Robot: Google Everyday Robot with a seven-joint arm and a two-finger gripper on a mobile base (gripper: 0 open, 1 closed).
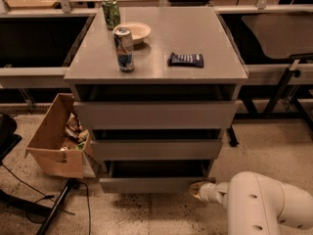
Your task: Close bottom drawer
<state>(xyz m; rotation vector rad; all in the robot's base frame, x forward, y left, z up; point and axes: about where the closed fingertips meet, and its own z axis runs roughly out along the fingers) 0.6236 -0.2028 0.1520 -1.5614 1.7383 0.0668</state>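
The grey cabinet (156,38) has three drawers, all pulled out a little. The bottom drawer (146,184) is the lowest and narrowest; its plain grey front stands out from the cabinet, with a dark gap above it. My gripper (195,190) is low at the floor, right at the bottom drawer front's right end, and looks to be touching it. The white arm (264,204) reaches in from the lower right. The middle drawer (156,150) and top drawer (156,114) sit above.
On the cabinet top stand a blue-and-silver can (124,49), a green can (111,12), a white bowl (133,32) and a dark snack packet (186,59). An open cardboard box (56,138) sits on the floor at the left. Cables and a black stand leg (54,212) lie at lower left.
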